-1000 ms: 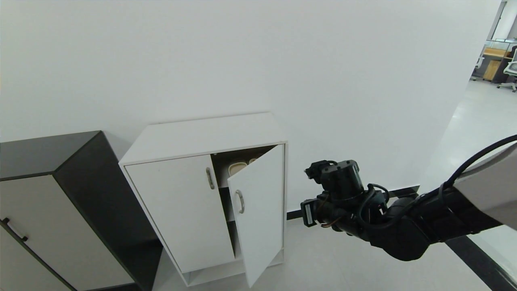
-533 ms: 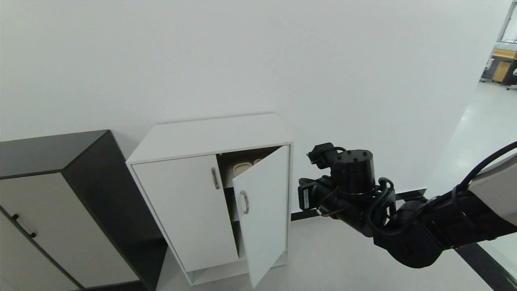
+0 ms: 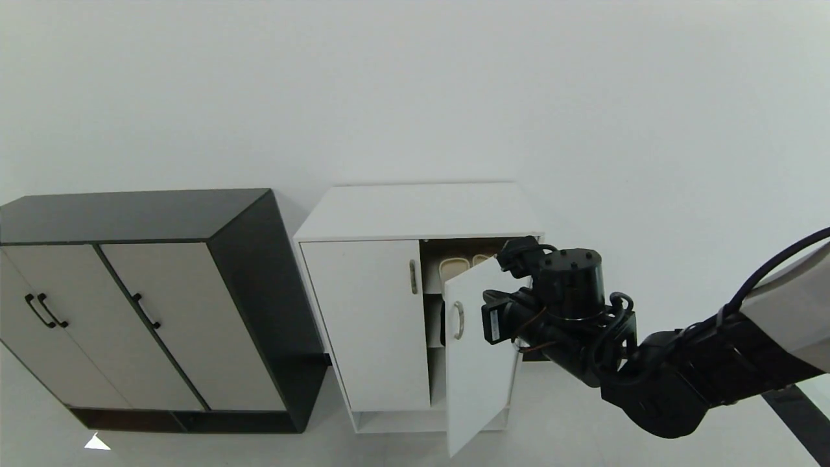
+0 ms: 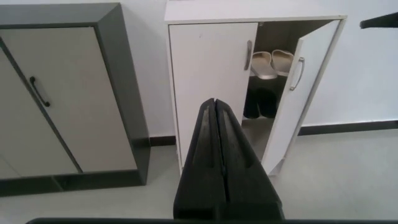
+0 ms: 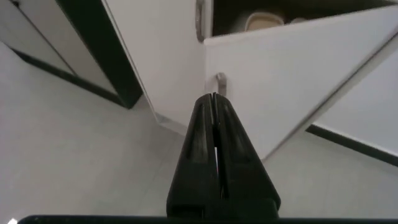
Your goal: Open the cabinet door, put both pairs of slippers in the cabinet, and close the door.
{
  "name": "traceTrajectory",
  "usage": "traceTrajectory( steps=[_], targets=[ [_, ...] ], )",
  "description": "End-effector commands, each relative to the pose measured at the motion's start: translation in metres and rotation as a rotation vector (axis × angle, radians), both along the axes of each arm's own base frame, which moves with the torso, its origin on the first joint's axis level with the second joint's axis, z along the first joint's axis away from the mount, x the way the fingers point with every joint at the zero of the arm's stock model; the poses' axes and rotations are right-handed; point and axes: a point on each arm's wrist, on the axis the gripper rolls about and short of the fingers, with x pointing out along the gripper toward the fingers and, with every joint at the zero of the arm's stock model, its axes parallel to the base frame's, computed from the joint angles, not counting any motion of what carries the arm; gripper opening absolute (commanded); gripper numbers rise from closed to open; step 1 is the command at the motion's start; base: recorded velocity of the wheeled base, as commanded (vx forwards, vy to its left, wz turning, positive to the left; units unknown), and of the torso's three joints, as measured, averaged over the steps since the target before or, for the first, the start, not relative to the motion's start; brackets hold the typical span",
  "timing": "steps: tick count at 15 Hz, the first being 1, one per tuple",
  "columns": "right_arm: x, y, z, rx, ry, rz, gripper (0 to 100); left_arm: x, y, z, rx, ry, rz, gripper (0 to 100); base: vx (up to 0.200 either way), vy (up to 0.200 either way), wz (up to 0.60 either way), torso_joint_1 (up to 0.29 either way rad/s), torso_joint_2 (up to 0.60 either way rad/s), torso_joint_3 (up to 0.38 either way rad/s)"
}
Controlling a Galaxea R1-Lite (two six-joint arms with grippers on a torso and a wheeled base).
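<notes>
White wall [image 3: 415, 97] behind, pale floor [image 3: 570, 428] below. The white cabinet [image 3: 415, 211] stands against the wall, with a dark cabinet [image 3: 249, 272] with three pale doors just beside it on the robot's left. On the white cabinet, the left door [image 3: 366, 324] is shut and the right door [image 3: 480, 376] hangs partly open, swung out toward the robot. Both pairs of slippers are inside: light pair [image 4: 272, 62] on the upper shelf, dark pair [image 4: 257, 102] on the shelf under it. Right gripper [image 5: 214, 98]: fingers pressed together, nothing between them, tip aimed at the outer face of the right door, near its metal handle [image 5: 220, 79]; can't confirm contact. In the head view the right arm [image 3: 583, 324] sits at the open door's upper hinge-side corner and overlaps it. Left gripper [image 4: 214, 102]: fingers together too, empty, held well back from the white cabinet, pointing at the lower part of the left door.
</notes>
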Motion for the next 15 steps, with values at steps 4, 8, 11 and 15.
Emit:
traceTrajectory(
  steps=[4, 8, 11, 15],
  targets=[
    [-0.014, -0.032, -0.018, -0.045, 0.075, 0.026, 0, 0.000, 0.000, 0.000, 0.001, 0.001, -0.002, 0, 0.000, 0.000, 0.00, 0.000, 0.00, 0.000],
    [-0.022, -0.057, -0.042, -0.056, 0.102, 0.087, 0, 0.000, 0.000, 0.000, 0.001, 0.001, -0.002, 0, 0.100, 0.000, 0.00, 0.001, 0.00, -0.002],
    [-0.023, -0.059, -0.051, -0.056, 0.104, 0.084, 0, 0.000, 0.000, 0.000, 0.001, 0.001, -0.002, 0, 0.200, 0.000, 0.00, -0.002, 0.01, 0.009],
    [-0.023, -0.058, -0.053, -0.059, 0.107, 0.087, 0, 0.000, 0.000, 0.000, 0.001, 0.001, -0.002, 0, 0.200, 0.000, 0.00, 0.006, 0.00, 0.004]
  ],
)
